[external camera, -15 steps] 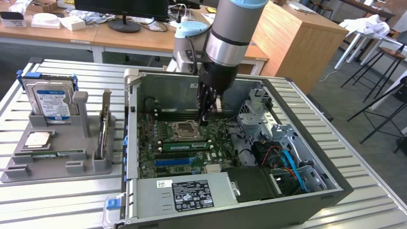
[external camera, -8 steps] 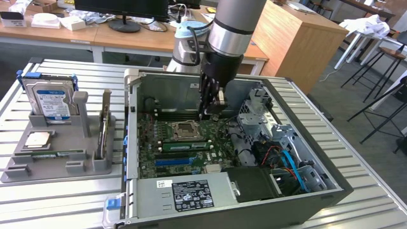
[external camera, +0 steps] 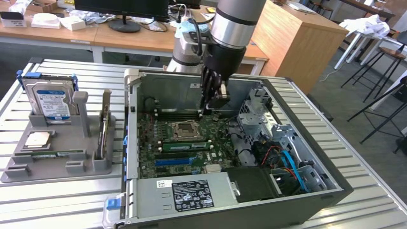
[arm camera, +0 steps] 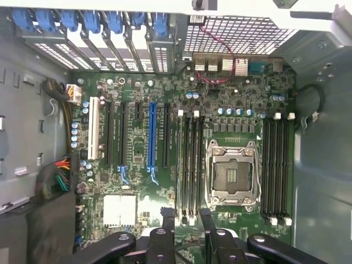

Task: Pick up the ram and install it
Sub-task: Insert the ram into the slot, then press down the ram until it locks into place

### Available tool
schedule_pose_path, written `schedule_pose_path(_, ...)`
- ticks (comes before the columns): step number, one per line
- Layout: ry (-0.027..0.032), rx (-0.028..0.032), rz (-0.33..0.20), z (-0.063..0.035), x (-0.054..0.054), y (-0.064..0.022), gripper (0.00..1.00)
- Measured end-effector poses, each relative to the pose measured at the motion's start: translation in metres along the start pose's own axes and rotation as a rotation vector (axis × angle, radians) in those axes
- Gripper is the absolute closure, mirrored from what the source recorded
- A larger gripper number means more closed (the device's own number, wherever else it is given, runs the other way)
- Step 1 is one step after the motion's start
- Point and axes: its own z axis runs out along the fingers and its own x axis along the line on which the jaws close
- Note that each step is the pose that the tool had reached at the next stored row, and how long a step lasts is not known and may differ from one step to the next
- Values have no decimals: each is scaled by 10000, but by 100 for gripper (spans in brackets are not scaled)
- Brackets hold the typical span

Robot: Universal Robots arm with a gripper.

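Slatted metal desk (external camera: 83, 69) in a lab room; behind it wooden desks (external camera: 127, 40) with a monitor (external camera: 124, 9) and boxes (external camera: 13, 19), grey floor (external camera: 346, 102), stools (external camera: 388, 62) off at the exterior view's right.

At the exterior view's left, on the slats, a grey tray (external camera: 57, 169) holding a hard drive (external camera: 51, 102), a silver chip (external camera: 38, 140) and a thin green strip (external camera: 56, 153). In the middle, an open case (external camera: 305, 143), board (external camera: 147, 138) facing up.

Inside the case, the ram (external camera: 188, 145): on edge in a slot between the socket (external camera: 186, 130) and the blue slot (external camera: 175, 161), long axis running along the exterior view's left-right, one end toward the blue clips (external camera: 125, 143), the other toward the drive bays (external camera: 260, 109) (whether pressed fully home, cannot tell).

Further back and higher, the tool (external camera: 213, 109), hanging from the arm (external camera: 235, 19) over the board; fingers (arm camera: 166, 219) spread apart, nothing between them, not touching the ram.
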Motion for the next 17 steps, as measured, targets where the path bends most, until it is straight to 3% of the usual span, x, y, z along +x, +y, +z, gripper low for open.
schedule_pose_path(4, 0, 0, 0, -72, -1, 2, 69)
schedule_pose_path(17, 0, 0, 0, -73, -1, 2, 69)
